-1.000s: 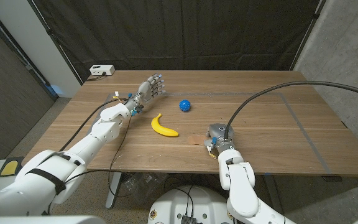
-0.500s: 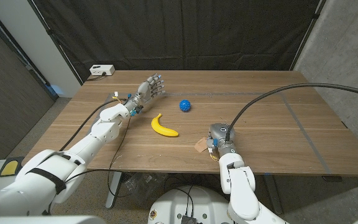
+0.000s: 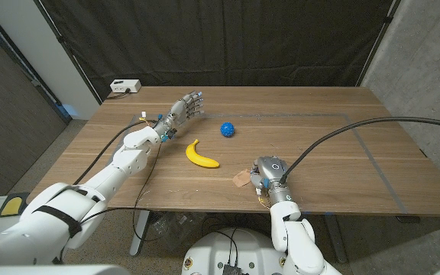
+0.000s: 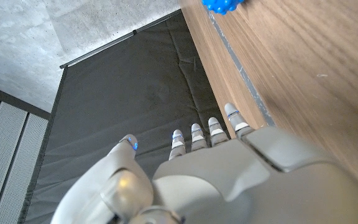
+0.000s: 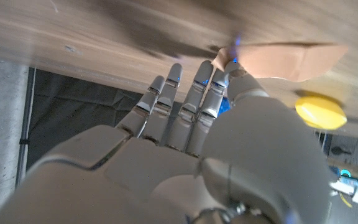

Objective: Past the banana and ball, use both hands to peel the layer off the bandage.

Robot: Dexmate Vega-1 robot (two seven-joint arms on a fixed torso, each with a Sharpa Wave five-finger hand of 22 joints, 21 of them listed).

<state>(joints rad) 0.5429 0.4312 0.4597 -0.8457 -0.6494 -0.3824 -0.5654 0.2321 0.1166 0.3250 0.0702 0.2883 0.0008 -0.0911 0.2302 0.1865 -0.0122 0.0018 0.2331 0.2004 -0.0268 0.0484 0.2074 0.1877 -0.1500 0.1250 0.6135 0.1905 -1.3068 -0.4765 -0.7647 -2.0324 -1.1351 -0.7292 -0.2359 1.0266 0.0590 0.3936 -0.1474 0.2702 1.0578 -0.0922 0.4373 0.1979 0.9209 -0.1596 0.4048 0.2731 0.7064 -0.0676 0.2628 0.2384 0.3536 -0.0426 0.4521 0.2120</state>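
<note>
A tan bandage [image 3: 241, 179] sticks out from my right hand [image 3: 266, 171] near the table's front edge. In the right wrist view the bandage [image 5: 284, 59] is pinched between the thumb and a finger of that hand [image 5: 191, 143], just off the wood. The yellow banana [image 3: 202, 155] lies at the table's middle, its end [image 5: 319, 111] close to the bandage. A blue spiky ball [image 3: 227, 129] sits behind it and the ball [image 4: 222, 5] shows past my left hand [image 4: 216, 168]. My left hand [image 3: 186, 105] hovers over the back left, fingers apart, holding nothing.
A small white box [image 3: 125, 86] sits at the table's back left corner. A thick black cable [image 3: 357, 126] arcs from my right wrist over the table's right half. Dark curtains hang behind the table [image 3: 342, 153].
My right hand has drawn back toward the front edge with the bandage in it, and its cable has swung lower. The left hand has barely moved.
</note>
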